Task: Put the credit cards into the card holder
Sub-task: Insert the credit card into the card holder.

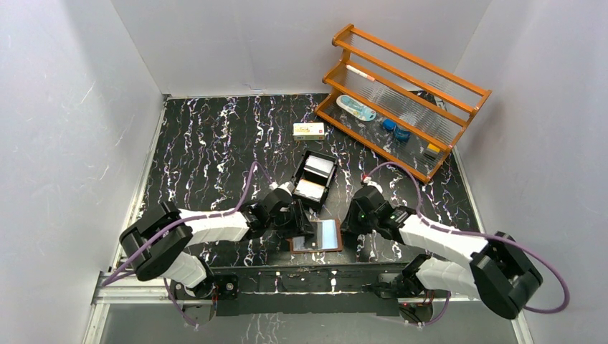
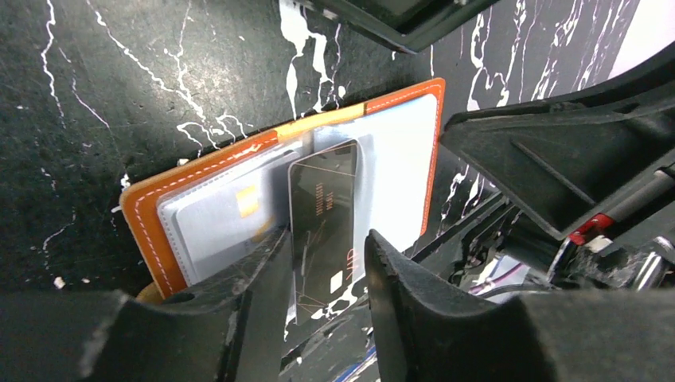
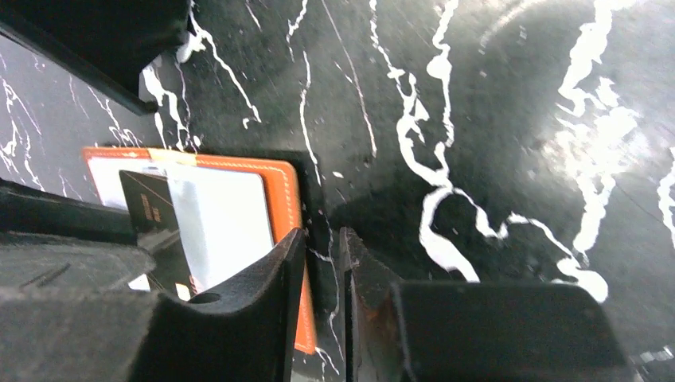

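Straddling the dark card [image 2: 322, 207], the left gripper [image 2: 325, 239] has its jaws parted. A sliver of pale pocket shows at the card's right edge, so I read it as open, not clamping. The card lies lengthwise over the middle of the card holder [image 3: 288, 199], its far end over the clear pockets and its near end between the fingers. I can't tell whether it is inside a pocket or only lying on top.

The right gripper [image 3: 322, 239] is at the holder's right edge with a narrow gap between its jaws. The orange border runs in at that gap, and I can't tell if it is pinched.

The holder lies open and flat on the table [image 1: 201, 158], near the front edge, between the two grippers. It is orange-brown with white stitching. A pale card [image 2: 215, 223] with a yellow chip sits in the left pocket, and a white one fills the right.

Risks:
- If the dark card isn't seated, it may slide off when the left arm lifts.
- A push with the holder unpinned could shove it across the slick top.
- The wrists are close together, so a clash is possible.

Farther back is the black tray [image 1: 302, 169], with more cards [image 1: 320, 166] inside. Beyond it are a small carton [image 1: 308, 130] and a wooden rack [image 1: 373, 143].
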Motion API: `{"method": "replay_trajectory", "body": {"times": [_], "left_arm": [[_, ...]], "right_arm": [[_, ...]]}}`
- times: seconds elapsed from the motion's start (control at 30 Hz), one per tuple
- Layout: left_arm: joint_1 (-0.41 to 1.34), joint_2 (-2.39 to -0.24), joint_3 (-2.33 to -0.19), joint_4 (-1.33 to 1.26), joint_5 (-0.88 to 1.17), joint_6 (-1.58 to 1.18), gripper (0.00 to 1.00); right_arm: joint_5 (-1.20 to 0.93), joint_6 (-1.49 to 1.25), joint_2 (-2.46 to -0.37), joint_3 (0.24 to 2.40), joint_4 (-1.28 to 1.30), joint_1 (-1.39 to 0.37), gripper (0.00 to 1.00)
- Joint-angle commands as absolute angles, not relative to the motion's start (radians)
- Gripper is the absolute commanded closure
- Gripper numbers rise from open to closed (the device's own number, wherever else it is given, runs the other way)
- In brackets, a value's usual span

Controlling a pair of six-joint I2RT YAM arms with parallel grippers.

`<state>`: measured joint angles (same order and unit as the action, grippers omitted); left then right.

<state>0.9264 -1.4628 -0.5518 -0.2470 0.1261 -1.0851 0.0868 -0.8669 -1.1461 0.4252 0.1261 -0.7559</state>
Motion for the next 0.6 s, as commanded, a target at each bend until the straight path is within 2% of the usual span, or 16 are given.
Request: {"method": "replay_trajectory", "body": {"times": [0.0, 0.27, 0.43, 0.57], "left_arm": [[0.931, -1.415, -0.562, -0.14, 0.049, -1.039, 0.6], [0.935, -1.403, -0.593, -0.091, 0.046, -1.021, 0.56], [0.949, -1.42, -0.604, -0.078, 0.036, -1.01, 0.64], [0.958, -1.445, -0.617, -0.091, 0.046, -1.022, 0.65]], "right_arm": [[0.081, -0.864, -1.01, 0.482, 0.328, -0.763, 0.69], [0.018, -0.921, -0.952, 0.436, 0.239, -0.798, 0.7], [0.013, -0.948, -1.022, 0.414, 0.16, -0.829, 0.71], [0.028, -0.973, -1.083, 0.408, 0.113, -0.857, 0.71]]}}
